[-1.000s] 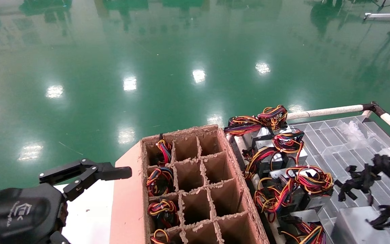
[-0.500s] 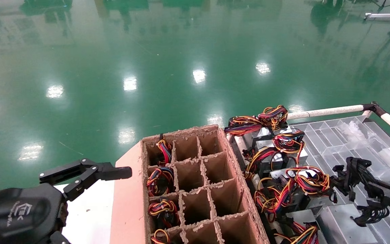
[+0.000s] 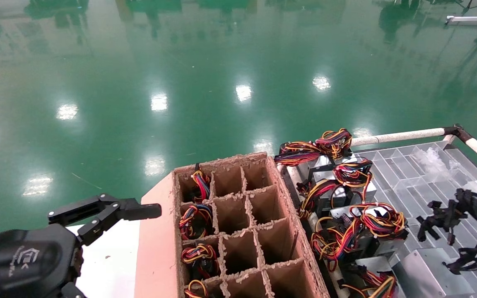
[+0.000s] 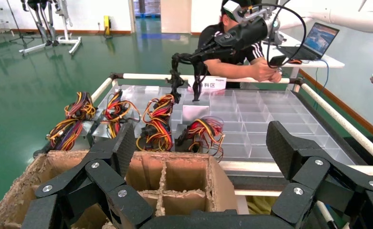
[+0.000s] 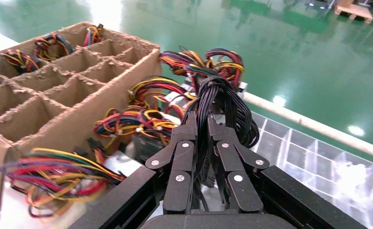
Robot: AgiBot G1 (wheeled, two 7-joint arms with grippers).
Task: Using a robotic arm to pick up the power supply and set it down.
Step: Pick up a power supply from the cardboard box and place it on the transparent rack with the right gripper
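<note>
Cables (image 5: 222,102), all black, sit clamped in our right gripper (image 5: 202,131), swung back to the lower right of the head view since half a second ago. Power supply (image 3: 435,274) hangs beneath over the clear tray (image 3: 408,171), apparently being set down; our left gripper (image 4: 201,157) idles spread by the cardboard crate (image 3: 238,225).

Head view: right gripper is out of frame past the right edge, only the black cable bundle (image 3: 466,219) it carries shows. Power supply (image 3: 435,275) is cut off by the bottom edge. Left gripper (image 3: 110,211) wrist is clipped at the bottom-left corner. Right wrist view: right gripper (image 5: 203,125) fingers and cables hide the power supply body. Cardboard divider box (image 3: 242,231) near cells run off the bottom edge.
</note>
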